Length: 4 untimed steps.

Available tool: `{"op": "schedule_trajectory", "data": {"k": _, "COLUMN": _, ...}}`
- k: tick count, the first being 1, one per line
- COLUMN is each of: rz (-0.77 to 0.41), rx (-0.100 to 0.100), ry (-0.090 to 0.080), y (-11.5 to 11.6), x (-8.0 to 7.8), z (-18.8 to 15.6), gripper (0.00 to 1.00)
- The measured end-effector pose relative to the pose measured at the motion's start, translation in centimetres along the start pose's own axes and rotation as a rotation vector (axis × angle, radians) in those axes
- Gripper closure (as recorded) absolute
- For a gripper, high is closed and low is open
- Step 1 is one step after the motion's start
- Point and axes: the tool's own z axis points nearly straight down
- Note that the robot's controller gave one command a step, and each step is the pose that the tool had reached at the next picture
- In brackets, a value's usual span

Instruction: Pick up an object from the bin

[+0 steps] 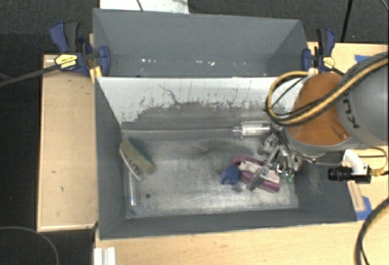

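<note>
My gripper (265, 174) is low in the bin's right part, right over a small purple and white object (252, 170). Its fingers come down onto that object's right end, beside a blue piece (230, 175) lying just to the left. A clear cylindrical tube (250, 130) lies behind the gripper near the back wall.
A grey-green sponge-like block (137, 158) rests at the bin's left side, with a thin clear stick (130, 189) in front of it. The arm with its orange cover and cables hangs over the bin's right wall.
</note>
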Motion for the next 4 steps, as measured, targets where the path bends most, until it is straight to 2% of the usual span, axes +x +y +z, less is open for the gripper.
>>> {"op": "schedule_trajectory", "data": {"k": 1, "rz": 0.276, "rx": -0.001, "ry": -0.001, "y": 1.2, "x": -0.2, "z": 2.8, "gripper": 0.0}}
{"op": "schedule_trajectory", "data": {"k": 2, "rz": 0.271, "rx": 0.0, "ry": 0.0, "y": 1.2, "x": -0.3, "z": 2.7, "gripper": 0.0}}
{"op": "schedule_trajectory", "data": {"k": 3, "rz": 0.27, "rx": -0.002, "ry": -0.007, "y": 1.1, "x": -0.6, "z": 2.5, "gripper": 1.0}}
{"op": "schedule_trajectory", "data": {"k": 4, "rz": 0.263, "rx": -0.002, "ry": -0.002, "y": 1.2, "x": -0.7, "z": -3.5, "gripper": 1.0}}
